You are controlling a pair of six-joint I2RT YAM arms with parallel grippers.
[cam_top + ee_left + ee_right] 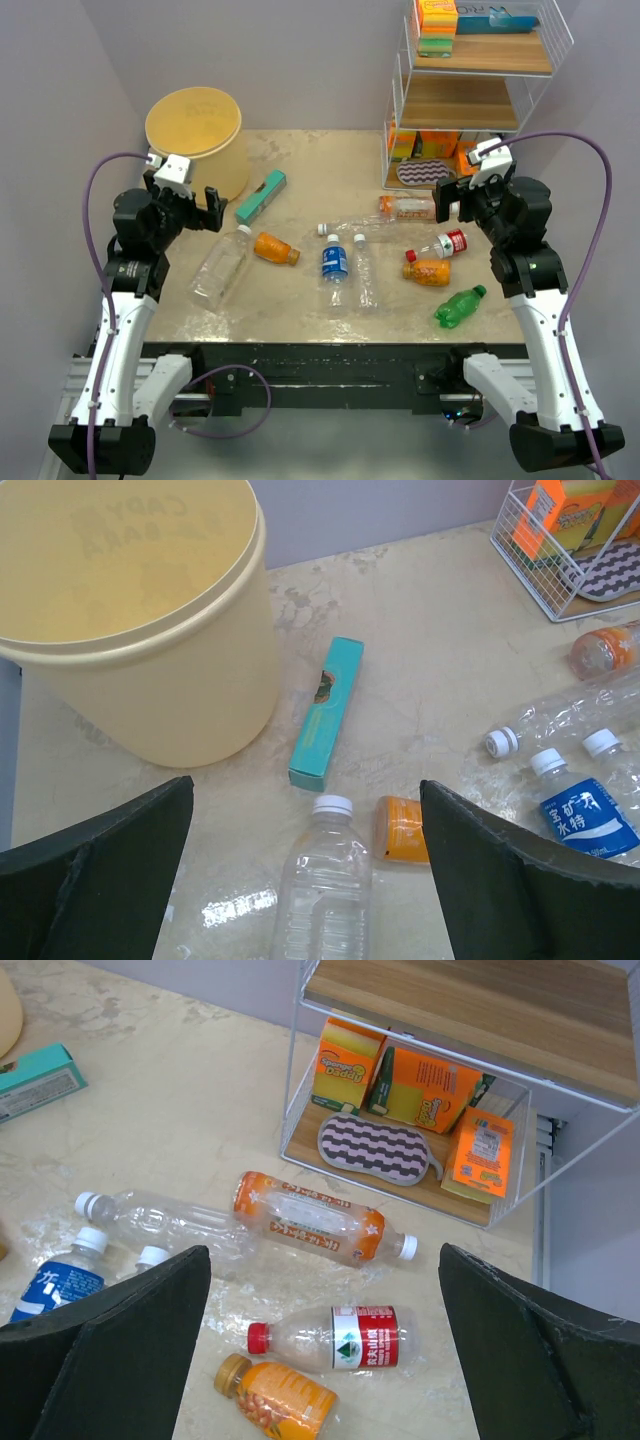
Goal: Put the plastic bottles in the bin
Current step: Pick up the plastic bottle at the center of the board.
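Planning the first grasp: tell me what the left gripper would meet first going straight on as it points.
Probably the big clear bottle, centred under the open left gripper; depth is unclear.

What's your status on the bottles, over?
Left gripper open, empty; right gripper open, empty. Nine plastic bottles loose on table, none seen in bin. Teal box lies beside bin.

plastic bottles (334, 262): lying flat, scattered; bin (232, 165): pale yellow, upright, far-left
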